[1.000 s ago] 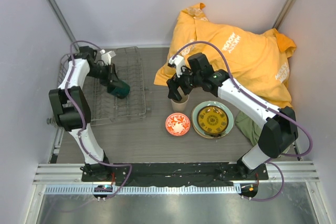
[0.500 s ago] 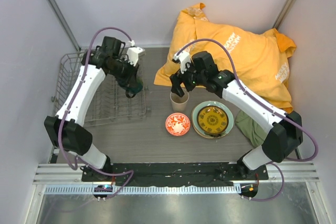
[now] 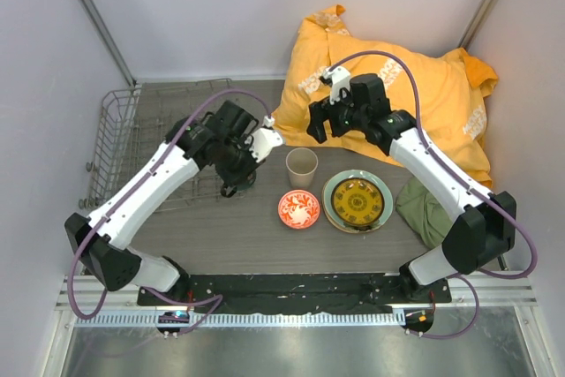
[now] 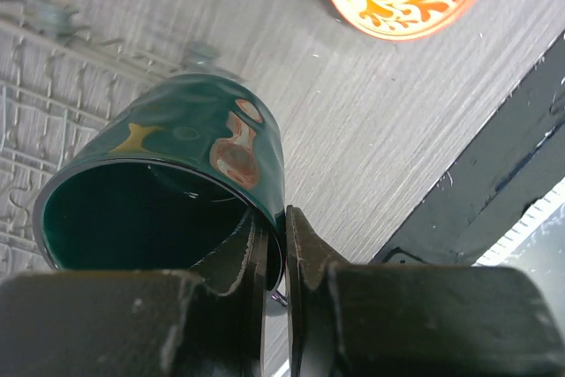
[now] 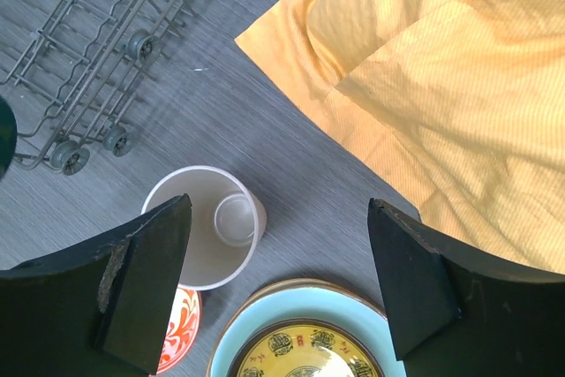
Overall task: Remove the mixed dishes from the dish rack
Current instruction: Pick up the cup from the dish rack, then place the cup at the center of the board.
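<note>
The left gripper [image 3: 240, 179] is clamped almost closed on the rim of the dark green mug [image 3: 237, 185], one finger inside the cup wall and one outside, as the left wrist view shows. The mug hangs tilted at the dish rack's [image 3: 150, 140] right-hand near corner, over the grey table [image 3: 238, 240] and between the rack and the small white-and-red bowl [image 3: 299, 208]. The mug is clear of the tabletop.

The right gripper [image 3: 319, 126] hovers with its jaws spread wide and nothing between them, above the edge of an orange cloth [image 3: 415, 86] and just behind the beige handleless cup [image 3: 302, 166]. The cup stands upright on the table, mouth up, beside the bowl. To the bowl's right, the small yellow-and-dark patterned plate [image 3: 357, 200] lies on top of the pale green plate [image 3: 384, 190], whose rim shows all around it. A crumpled green cloth [image 3: 425, 214] sits just beside the stacked plates. No dishes are visible in the wire rack at the table's left.
</note>
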`<state>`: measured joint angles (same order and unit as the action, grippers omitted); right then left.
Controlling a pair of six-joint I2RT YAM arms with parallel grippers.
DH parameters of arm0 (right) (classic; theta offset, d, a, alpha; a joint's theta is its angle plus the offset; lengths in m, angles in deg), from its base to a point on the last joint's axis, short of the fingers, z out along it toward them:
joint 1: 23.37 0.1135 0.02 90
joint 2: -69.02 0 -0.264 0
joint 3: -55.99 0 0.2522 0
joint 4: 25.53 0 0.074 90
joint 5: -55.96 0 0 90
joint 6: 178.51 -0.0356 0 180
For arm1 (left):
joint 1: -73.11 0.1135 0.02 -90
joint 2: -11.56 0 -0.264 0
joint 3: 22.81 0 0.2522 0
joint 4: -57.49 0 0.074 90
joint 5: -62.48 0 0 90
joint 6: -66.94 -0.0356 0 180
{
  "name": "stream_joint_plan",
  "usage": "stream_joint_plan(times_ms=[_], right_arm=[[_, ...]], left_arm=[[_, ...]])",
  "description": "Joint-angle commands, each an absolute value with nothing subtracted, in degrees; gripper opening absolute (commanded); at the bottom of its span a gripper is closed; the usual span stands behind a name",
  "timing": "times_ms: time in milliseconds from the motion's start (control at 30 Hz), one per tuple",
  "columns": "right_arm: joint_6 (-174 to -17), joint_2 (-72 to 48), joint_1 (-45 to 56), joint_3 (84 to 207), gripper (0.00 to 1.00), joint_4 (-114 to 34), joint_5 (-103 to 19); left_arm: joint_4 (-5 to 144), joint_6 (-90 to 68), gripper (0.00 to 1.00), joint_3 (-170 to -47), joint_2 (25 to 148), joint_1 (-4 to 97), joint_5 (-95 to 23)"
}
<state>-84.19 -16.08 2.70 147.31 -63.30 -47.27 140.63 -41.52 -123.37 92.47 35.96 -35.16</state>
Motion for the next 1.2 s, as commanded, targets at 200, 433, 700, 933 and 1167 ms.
stream_joint_plan(times_ms=[200, 433, 700, 933, 1167], right_arm=[[-85.5, -12.1, 0.7, 146.5, 0.86, -60.7, -48.7], [-85.6, -12.4, 0.5, 146.5, 0.85, -61.1, -49.7], [-85.7, -12.4, 0.5, 146.2, 0.86, -61.0, -50.6], [-85.8, -12.1, 0.5, 146.0, 0.86, -60.9, -51.1], [-85.7, -11.6, 0.5, 145.6, 0.86, -60.8, -51.2]], left_arm=[[136.9, -44.8, 0.0, -128.4, 96.4, 30.1, -24.9], [135.5, -47.9, 0.0, -131.8, 104.1, 28.1, -22.1], [134.4, -50.0, 0.0, -135.8, 109.9, 28.1, -19.8], [134.5, -50.2, 0.0, -138.4, 113.2, 28.1, -19.9], [133.9, -50.3, 0.0, -138.4, 114.6, 28.1, -20.7]])
